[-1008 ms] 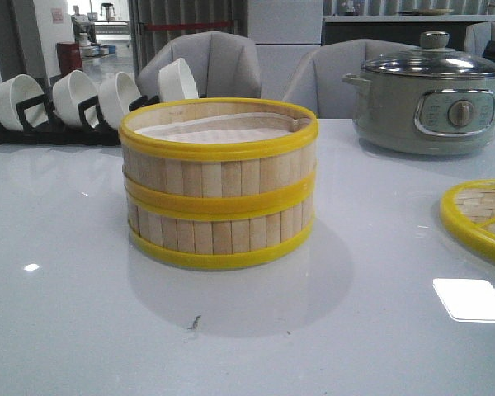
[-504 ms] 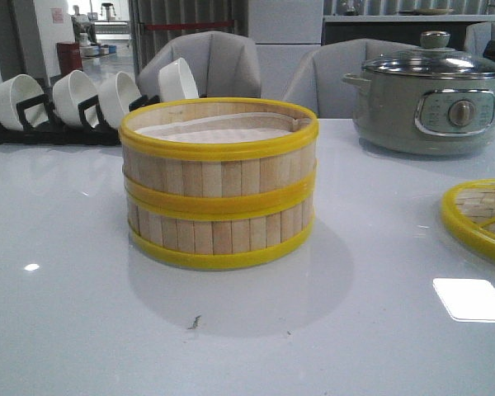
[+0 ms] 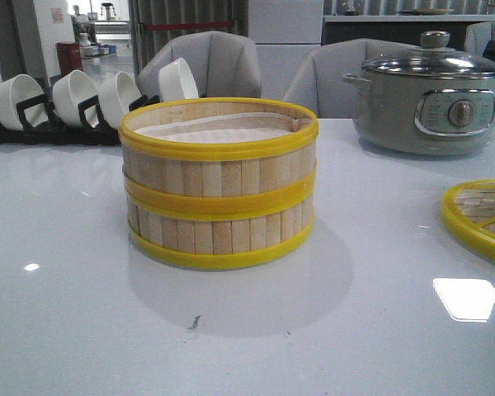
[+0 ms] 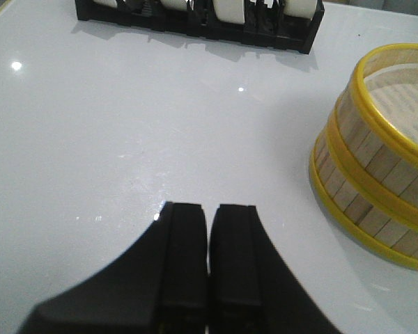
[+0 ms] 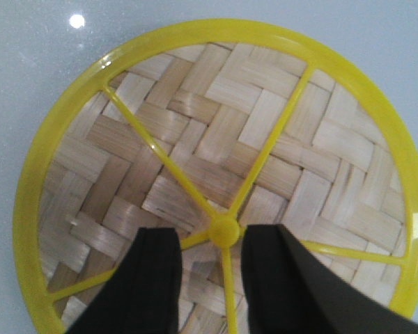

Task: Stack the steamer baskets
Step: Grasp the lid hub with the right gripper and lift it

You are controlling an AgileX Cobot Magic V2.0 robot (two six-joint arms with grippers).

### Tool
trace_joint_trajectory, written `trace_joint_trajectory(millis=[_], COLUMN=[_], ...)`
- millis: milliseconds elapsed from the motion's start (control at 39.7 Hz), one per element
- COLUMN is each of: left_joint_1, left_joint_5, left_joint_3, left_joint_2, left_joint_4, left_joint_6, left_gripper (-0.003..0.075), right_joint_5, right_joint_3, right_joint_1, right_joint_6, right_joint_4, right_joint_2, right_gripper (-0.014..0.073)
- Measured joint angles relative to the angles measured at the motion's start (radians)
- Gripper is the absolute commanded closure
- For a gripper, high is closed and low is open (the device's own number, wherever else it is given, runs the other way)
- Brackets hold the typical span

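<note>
Two steamer baskets (image 3: 219,183) stood stacked upright, open side up, well off to one side of the left pincer (image 4: 208,219), whose fingers were pressed together on nothing. The right pincer (image 5: 210,243) hung parted astride the knob (image 5: 224,230) of one lid (image 5: 216,146) — its edge cut off

A: What can't we see fully?

B: The woven lid (image 3: 481,216) runs off the front view's right edge, and the black gripper fingers (image 5: 157,278) cover part of it in the right wrist view.

A: And the steamer baskets (image 4: 376,177)?

B: Cut by the left wrist view's edge — the bowl rack (image 4: 202,17) too, bowls mostly cropped.
</note>
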Motion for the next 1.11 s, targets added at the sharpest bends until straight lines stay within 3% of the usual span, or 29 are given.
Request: trace_joint_trajectory(millis=[554,655,806,1108], left_joint_1=[0.0,0.0,0.0,0.0], left_joint_5=[0.0,0.0,0.0,0.0], left_joint_3=[0.0,0.0,0.0,0.0], left_joint_2=[0.0,0.0,0.0,0.0], left_joint_4=[0.0,0.0,0.0,0.0], left_joint_6=[0.0,0.0,0.0,0.0], left_gripper=[0.0636,0.0636,0.0636,0.0637], right_joint_5=[0.004,0.004,0.002,0.05], right_joint_3=[-0.027,-0.027,-0.029,-0.077], right_joint_1=[0.0,0.0,0.0,0.053], right_joint_6=[0.0,0.0,0.0,0.0], right_joint_4=[-0.016,-0.016,-0.024,-0.031], right_joint_2=[0.09,0.09,0.09,0.055], right_gripper=[0.0255,0.0342,0.0573,0.0558])
